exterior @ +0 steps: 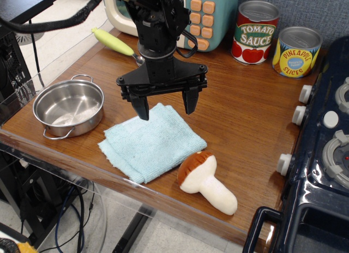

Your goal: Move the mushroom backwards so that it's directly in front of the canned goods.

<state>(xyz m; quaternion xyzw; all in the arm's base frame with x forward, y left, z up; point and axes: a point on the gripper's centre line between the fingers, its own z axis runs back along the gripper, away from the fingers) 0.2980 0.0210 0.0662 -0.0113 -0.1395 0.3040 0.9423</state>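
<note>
The plush mushroom [206, 181] lies on its side near the table's front edge, brown cap to the left, cream stem pointing right and forward. The tomato sauce can [256, 32] and the pineapple slices can [296, 52] stand upright at the back right of the table. My gripper [167, 107] hangs open and empty above the far edge of a folded light-blue cloth [151, 141], to the left of and behind the mushroom, well in front of and left of the cans.
A steel pot [69, 107] sits at the left. A yellow-handled spoon [115, 43] and a toy appliance with orange buttons [203, 16] are at the back. A dark toy stove [324, 155] with white knobs borders the right side.
</note>
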